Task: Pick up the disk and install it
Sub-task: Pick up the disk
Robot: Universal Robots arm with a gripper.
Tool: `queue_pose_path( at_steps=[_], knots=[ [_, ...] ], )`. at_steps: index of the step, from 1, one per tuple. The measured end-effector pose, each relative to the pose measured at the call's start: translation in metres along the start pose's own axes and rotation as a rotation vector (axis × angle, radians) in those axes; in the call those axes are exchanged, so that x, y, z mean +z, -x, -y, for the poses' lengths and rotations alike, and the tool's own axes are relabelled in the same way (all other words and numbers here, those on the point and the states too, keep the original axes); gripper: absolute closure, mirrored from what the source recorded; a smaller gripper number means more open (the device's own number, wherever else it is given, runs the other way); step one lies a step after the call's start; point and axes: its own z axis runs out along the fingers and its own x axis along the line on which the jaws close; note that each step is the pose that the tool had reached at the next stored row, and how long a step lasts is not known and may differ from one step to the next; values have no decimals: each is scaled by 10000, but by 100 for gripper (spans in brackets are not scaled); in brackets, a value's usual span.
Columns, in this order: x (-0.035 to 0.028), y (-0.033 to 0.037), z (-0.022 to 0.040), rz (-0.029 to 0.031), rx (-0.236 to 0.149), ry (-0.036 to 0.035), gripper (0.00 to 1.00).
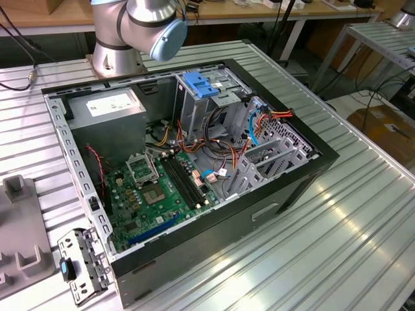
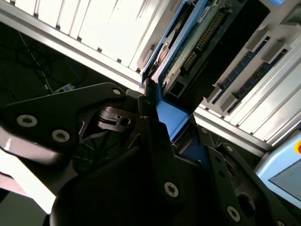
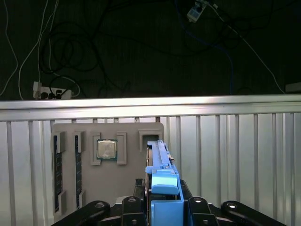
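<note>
The disk (image 3: 159, 157) is held on edge in my gripper above a grey holder plate (image 3: 108, 188), with its bright blue carrier rail facing the camera. In both wrist views my gripper (image 3: 164, 203) straddles that rail, a black finger pressed against each side. In the second wrist view the disk (image 2: 193, 47) shows its green circuit board and blue rail rising out of the gripper (image 2: 176, 129). The open computer case (image 1: 194, 162) lies on the table in the exterior view, with a grey drive cage topped by a blue latch (image 1: 201, 84).
The holder plate carries a processor chip (image 3: 106, 149) and memory sticks (image 3: 57, 169). The arm's base (image 1: 120, 39) stands behind the case. A loose metal bracket (image 1: 81, 265) lies at the case's front left corner. Cables (image 1: 227, 139) cross the case interior.
</note>
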Motion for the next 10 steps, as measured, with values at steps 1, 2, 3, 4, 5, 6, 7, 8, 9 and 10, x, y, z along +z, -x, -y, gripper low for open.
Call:
queue_pose_path(
  at_steps=[1, 2, 3, 4, 5, 6, 7, 8, 9, 10],
  knots=[
    [-4, 0, 0, -1, 0, 1, 63],
    [-8, 0, 0, -1, 0, 1, 63],
    [-13, 0, 0, -1, 0, 1, 63],
    [-18, 1, 0, -1, 0, 1, 63],
    [-22, 1, 0, -1, 0, 1, 63],
    [-26, 1, 0, -1, 0, 1, 63],
    [-30, 1, 0, 0, 0, 0, 63],
    [-34, 1, 0, -1, 0, 0, 63],
    [-39, 2, 0, -1, 0, 1, 63],
    [-43, 2, 0, 0, 0, 0, 63]
  ],
)
